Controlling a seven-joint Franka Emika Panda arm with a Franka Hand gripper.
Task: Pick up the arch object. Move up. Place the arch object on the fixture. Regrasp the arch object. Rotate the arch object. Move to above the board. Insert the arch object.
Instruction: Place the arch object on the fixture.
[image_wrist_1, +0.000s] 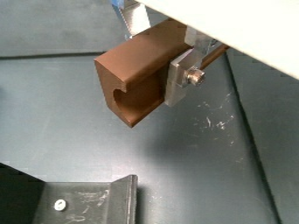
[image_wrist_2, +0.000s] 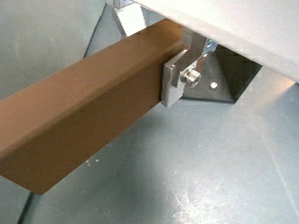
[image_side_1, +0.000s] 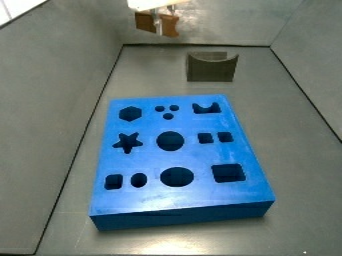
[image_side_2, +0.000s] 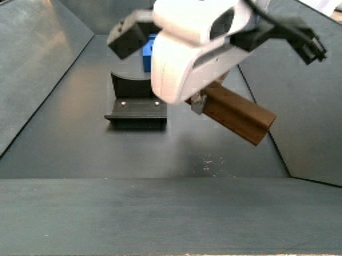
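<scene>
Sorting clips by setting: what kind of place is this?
Probably a robotics lab test cell: grey walled enclosure, blue board with shaped cut-outs, dark fixture on the floor, and the raised claw holding the arch object.

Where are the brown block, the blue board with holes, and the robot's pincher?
arch object (image_wrist_2: 82, 122), a wrist view, on its long flat side.
board (image_side_1: 181, 195), a side view, on its bare top surface.
gripper (image_wrist_1: 177, 74), a wrist view, clamping the arch object's end.
</scene>
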